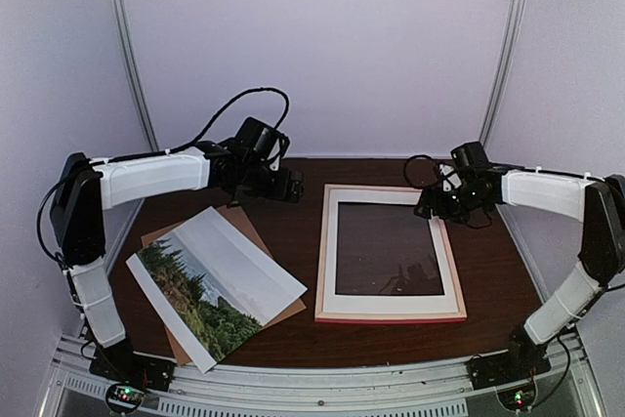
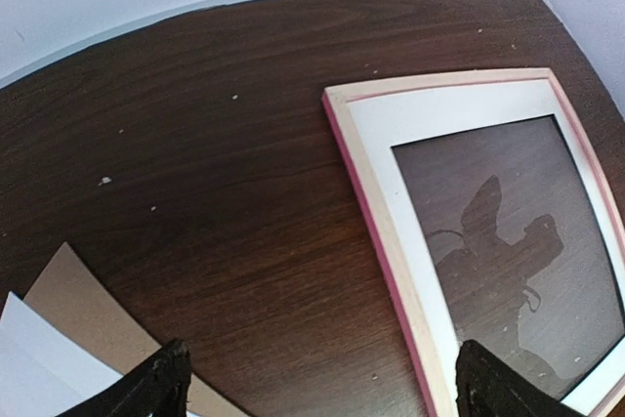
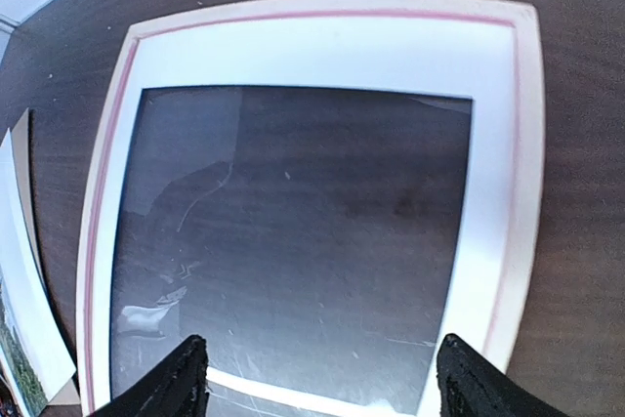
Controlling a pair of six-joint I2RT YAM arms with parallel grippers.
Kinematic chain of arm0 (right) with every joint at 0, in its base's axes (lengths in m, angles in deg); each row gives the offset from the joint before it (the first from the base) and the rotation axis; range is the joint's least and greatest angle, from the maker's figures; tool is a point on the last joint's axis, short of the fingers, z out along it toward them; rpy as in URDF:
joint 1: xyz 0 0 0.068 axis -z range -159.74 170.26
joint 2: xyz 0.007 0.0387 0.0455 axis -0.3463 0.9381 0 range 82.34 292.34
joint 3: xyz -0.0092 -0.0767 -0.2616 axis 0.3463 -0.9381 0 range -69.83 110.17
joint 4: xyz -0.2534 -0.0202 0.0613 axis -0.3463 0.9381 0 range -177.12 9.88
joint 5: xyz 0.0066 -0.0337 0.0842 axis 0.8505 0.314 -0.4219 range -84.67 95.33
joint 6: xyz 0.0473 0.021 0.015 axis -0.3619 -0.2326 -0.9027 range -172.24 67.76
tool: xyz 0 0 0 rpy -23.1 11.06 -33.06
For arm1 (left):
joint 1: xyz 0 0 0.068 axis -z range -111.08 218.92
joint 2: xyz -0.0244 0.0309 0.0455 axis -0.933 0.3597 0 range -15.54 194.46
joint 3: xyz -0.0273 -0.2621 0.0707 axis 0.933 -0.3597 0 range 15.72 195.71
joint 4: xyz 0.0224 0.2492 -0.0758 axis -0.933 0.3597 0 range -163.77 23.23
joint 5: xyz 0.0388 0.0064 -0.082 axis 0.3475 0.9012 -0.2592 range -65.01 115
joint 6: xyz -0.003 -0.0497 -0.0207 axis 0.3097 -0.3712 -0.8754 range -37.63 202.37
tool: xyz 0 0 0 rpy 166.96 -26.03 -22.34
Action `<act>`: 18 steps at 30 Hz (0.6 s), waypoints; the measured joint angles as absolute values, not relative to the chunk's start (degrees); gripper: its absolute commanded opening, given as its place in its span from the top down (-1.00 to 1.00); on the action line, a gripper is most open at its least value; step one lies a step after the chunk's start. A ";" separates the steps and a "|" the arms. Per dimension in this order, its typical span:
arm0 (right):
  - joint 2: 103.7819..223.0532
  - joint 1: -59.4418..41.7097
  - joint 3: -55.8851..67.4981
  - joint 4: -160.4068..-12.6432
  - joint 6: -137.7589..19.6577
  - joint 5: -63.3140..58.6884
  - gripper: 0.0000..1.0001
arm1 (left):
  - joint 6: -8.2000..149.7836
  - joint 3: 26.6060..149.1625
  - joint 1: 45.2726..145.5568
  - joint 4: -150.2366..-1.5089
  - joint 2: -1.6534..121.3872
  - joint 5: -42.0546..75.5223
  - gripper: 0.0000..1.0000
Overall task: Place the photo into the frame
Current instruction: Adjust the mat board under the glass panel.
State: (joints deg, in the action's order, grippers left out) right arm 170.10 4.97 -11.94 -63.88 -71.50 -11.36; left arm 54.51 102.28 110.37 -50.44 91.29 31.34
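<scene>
The photo (image 1: 215, 285), a landscape print with a white border, lies skewed at the front left of the table. The frame (image 1: 322, 251), pale wood with a pink edge, lies flat right of centre with a white mat (image 1: 334, 241) in it. My left gripper (image 1: 288, 186) hovers open above the table between photo and frame. In its wrist view the left gripper (image 2: 327, 383) holds nothing, with the frame (image 2: 376, 212) to its right. My right gripper (image 1: 427, 204) hangs open over the frame's far right corner. The right gripper (image 3: 322, 373) is empty above the frame (image 3: 527, 144).
A brown backing board (image 1: 283, 314) lies under the photo, its corner (image 2: 88, 310) showing beside the left finger. The mat's window shows glass (image 3: 293, 222) with reflections. Pale walls close off the back and sides of the dark wood table (image 1: 293, 231).
</scene>
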 measured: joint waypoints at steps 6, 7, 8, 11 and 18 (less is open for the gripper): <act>182.58 -0.38 1.31 -65.84 -71.46 -11.25 -0.67 | 54.86 97.60 107.00 -49.06 87.75 31.56 -0.93; 185.10 -1.26 3.93 -66.30 -71.48 -11.36 -0.67 | 54.86 96.64 106.43 -49.04 87.07 31.56 -0.93; 187.09 -1.87 5.85 -66.78 -71.50 -11.51 -0.67 | 54.84 95.66 105.93 -49.04 86.41 31.58 -0.93; 193.40 -3.55 11.75 -68.16 -71.66 -12.15 -0.68 | 54.84 92.68 104.73 -49.02 84.27 31.67 -0.94; 208.03 -5.80 24.78 -70.21 -72.36 -14.42 -0.68 | 54.84 87.72 103.63 -49.06 80.47 31.83 -0.94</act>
